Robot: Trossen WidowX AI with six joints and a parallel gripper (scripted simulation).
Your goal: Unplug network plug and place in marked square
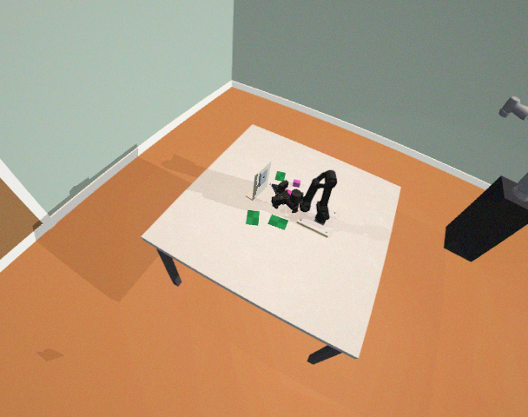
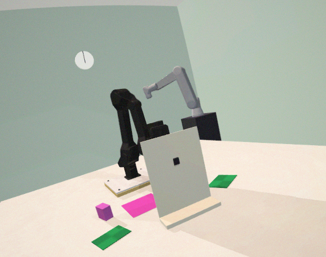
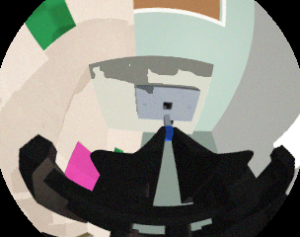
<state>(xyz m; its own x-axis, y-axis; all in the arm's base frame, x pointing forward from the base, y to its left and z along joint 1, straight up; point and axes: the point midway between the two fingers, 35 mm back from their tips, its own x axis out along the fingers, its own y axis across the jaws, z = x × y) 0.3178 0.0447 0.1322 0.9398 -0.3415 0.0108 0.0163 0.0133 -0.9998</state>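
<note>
Your fingers are clenched on the small blue plug (image 3: 169, 133), which sits just in front of the socket (image 3: 168, 105) in the upright panel (image 3: 165, 102). Treat the plug as light, rigid and slippery; grip its body, not the thin, fragile tab.

Matte black arm (image 2: 124, 121) (blocky links) on white base plate (image 2: 113, 186).
</note>
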